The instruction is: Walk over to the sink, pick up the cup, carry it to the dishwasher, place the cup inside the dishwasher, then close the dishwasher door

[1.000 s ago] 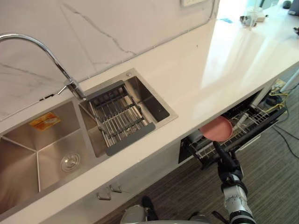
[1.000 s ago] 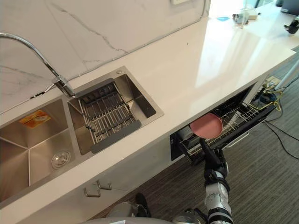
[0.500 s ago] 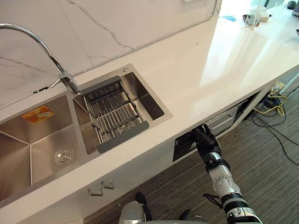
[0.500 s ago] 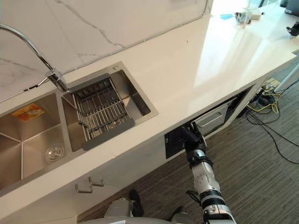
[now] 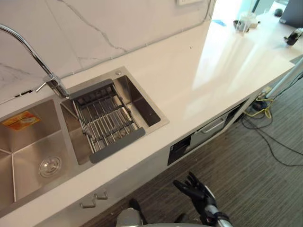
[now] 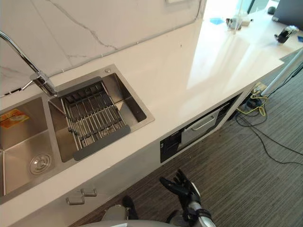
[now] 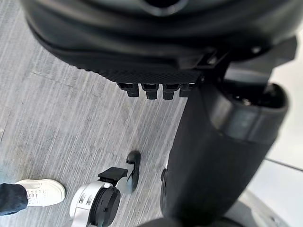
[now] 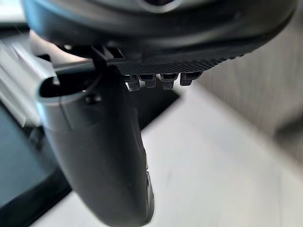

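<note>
The dishwasher (image 5: 211, 127) sits under the white counter (image 5: 189, 80), its pale front with a bar handle (image 6: 204, 124) standing flush with the cabinets. No cup is in sight. My right hand (image 5: 195, 190) hangs low over the striped floor, well in front of the dishwasher, fingers spread and holding nothing; in the right wrist view the right hand (image 8: 156, 66) faces the cabinet front. My left hand (image 7: 151, 71) hangs at my side over the floor, fingers relaxed and empty.
A steel double sink (image 5: 28, 142) with a dark drain rack (image 5: 106, 118) and a curved tap (image 5: 28, 45) lies at the left. Small items (image 5: 244, 21) stand at the counter's far end. Cables (image 5: 265, 123) trail on the floor. A person's white shoe (image 7: 40, 191) is behind me.
A second ago the dishwasher rack stood out with a pink plate in it. My right hand pushed it in, the front closed, and the hand has dropped back towards me. The camera shifted.
</note>
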### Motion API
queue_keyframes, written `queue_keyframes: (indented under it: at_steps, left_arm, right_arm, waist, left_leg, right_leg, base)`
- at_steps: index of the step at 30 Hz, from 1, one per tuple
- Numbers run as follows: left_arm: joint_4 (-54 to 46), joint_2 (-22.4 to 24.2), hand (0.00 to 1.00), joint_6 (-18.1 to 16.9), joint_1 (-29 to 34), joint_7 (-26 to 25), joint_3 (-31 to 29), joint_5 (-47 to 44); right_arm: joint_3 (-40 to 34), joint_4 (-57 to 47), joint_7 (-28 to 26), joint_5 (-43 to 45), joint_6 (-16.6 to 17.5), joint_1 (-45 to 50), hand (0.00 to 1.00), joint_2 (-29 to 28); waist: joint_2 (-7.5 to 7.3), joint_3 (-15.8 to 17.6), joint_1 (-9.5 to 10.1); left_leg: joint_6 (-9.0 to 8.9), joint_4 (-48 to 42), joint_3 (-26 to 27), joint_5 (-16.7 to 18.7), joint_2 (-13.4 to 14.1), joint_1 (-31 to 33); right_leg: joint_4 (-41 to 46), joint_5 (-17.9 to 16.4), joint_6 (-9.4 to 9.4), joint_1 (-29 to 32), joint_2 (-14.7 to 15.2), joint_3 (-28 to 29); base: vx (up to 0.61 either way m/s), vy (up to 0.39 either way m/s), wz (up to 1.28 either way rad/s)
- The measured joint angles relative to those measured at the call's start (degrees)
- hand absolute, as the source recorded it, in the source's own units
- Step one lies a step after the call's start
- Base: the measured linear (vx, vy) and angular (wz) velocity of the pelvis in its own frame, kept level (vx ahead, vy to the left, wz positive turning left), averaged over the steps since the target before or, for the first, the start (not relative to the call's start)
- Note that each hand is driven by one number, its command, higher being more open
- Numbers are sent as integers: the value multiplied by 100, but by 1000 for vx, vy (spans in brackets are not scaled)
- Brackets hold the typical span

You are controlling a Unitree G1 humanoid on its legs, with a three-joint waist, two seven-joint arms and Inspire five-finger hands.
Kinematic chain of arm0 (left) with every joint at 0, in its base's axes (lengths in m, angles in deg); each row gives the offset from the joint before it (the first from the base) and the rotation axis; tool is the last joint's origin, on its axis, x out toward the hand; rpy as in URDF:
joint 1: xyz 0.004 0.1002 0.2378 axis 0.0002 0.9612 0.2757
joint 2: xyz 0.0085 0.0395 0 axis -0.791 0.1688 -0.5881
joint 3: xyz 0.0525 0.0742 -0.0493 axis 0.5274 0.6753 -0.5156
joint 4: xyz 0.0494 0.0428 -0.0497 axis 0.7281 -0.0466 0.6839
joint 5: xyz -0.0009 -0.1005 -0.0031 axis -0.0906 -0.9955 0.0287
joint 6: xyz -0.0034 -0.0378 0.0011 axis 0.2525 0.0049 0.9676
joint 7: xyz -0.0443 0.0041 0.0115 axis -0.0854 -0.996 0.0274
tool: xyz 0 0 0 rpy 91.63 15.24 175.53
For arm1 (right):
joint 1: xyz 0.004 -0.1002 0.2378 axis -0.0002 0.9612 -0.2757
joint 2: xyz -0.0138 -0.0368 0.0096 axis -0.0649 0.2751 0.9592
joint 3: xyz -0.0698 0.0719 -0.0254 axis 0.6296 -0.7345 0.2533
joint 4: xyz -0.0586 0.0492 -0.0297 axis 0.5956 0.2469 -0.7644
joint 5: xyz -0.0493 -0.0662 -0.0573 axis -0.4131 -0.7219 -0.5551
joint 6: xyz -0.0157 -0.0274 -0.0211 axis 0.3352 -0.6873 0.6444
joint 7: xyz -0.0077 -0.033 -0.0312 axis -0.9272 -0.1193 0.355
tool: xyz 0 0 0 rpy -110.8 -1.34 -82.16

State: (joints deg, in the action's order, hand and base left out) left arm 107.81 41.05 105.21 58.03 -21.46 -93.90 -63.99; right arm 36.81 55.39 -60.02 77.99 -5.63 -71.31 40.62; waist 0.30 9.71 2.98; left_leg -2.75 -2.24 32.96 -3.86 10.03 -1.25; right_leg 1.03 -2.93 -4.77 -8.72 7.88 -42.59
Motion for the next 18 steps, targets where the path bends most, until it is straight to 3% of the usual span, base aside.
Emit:
queue_keyframes:
  at_steps: [3, 4, 5, 6, 7, 9, 10, 11, 12, 13, 16, 17, 18]
  left_arm:
    - [21, -80, 100, 20, -31, 51, 96, 443]
    - [64, -170, 100, 165, -55, 55, 192, 455]
    - [82, -215, 100, 233, -69, 55, 241, 473]
    - [134, -354, 100, 419, -150, 83, 419, 508]
    - [134, -413, 100, 477, -159, 108, 510, 509]
    - [185, -563, 100, 585, -259, 201, 830, 536]
    - [235, -665, 100, 653, -372, 223, 1119, 552]
    - [238, -742, 100, 744, -469, 222, 1297, 612]
    - [240, -775, 100, 816, -542, 222, 1350, 677]
    - [242, -800, 100, 870, -588, 222, 1372, 719]
    - [243, -847, 100, 1061, -680, 297, 1394, 857]
    - [237, -923, 100, 1122, -706, 349, 1396, 867]
    - [258, -923, 100, 1166, -784, 356, 1396, 942]
  right_arm:
    - [-413, 711, 340, -650, -243, 151, 100, 152]
    - [-824, 964, 475, -656, -380, 123, 100, 68]
    - [-962, 973, 553, -656, -434, 107, 100, 47]
    - [-1103, 985, 652, -653, -709, 49, 100, 61]
    - [-1175, 993, 684, -645, -849, 19, 100, 58]
    - [-1374, 993, 714, -563, -1176, -49, 100, 40]
    - [-1518, 1035, 722, -525, -1336, -119, 100, 3]
    - [-1584, 1048, 717, -375, -1441, -231, 100, -27]
    - [-1579, 1088, 715, -320, -1525, -318, 100, -51]
    - [-1549, 1099, 707, -287, -1567, -346, 100, -75]
    - [-1533, 1127, 765, 208, -1592, -346, 100, -303]
    - [-1519, 1127, 817, 376, -1592, -357, 100, -386]
    - [-1515, 1184, 856, 551, -1596, -444, 100, -393]
  waist:
    - [-98, -185, -40]
    - [-202, -249, -126]
    - [-251, -279, -165]
    - [-374, -351, -206]
    - [-426, -387, -202]
    - [-458, -406, -250]
    - [-441, -404, -320]
    - [-318, -383, -391]
    - [-312, -373, -398]
    - [-306, -361, -394]
    - [-282, -324, -405]
    - [-432, -280, -398]
    - [-438, -180, -401]
  left_leg:
    - [90, 106, 14, 107, -182, 10]
    - [115, 202, 20, 121, -368, 13]
    - [129, 246, 21, 129, -459, 13]
    - [175, 396, 20, 160, -668, -29]
    - [204, 468, 15, 179, -746, -55]
    - [277, 541, -241, 124, -870, -78]
    - [296, 582, -573, 118, -907, -115]
    - [348, 594, -883, 92, -852, -148]
    - [343, 584, -1066, 101, -764, -101]
    - [342, 573, -1211, 100, -710, -67]
    - [199, 588, -1814, 89, -630, -49]
    - [65, 606, -1897, 66, -765, -99]
    - [8, 652, -1987, 66, -799, -234]
  right_leg:
    - [879, -435, -93, 343, 452, 15]
    - [1499, -731, -191, 569, 814, 65]
    - [1693, -827, -230, 634, 948, 72]
    - [2031, -999, -375, 738, 1237, 79]
    - [2141, -1041, -467, 760, 1331, 88]
    - [2975, -957, -699, 983, 1571, 740]
    - [3482, -726, -765, 1121, 1616, 1240]
    - [3720, -780, -687, 1300, 1561, 1564]
    - [3351, -1052, -615, 1303, 1354, 1710]
    - [3073, -1098, -567, 1305, 1229, 1766]
    - [1997, -995, -533, 1472, 899, 2243]
    - [1512, -376, -438, 1497, 894, 2531]
    - [1624, -141, -367, 1485, 903, 2603]
  base:
    - [61, 165, 6]
    - [79, 113, 16]
    - [111, 149, 29]
    - [93, 107, 25]
    - [144, 100, 40]
    - [150, 46, 71]
    - [193, 43, 123]
    - [243, 8, 133]
    - [190, -26, 106]
    - [164, -69, 104]
    - [165, -109, 105]
    - [156, -201, 66]
    - [165, -217, 50]
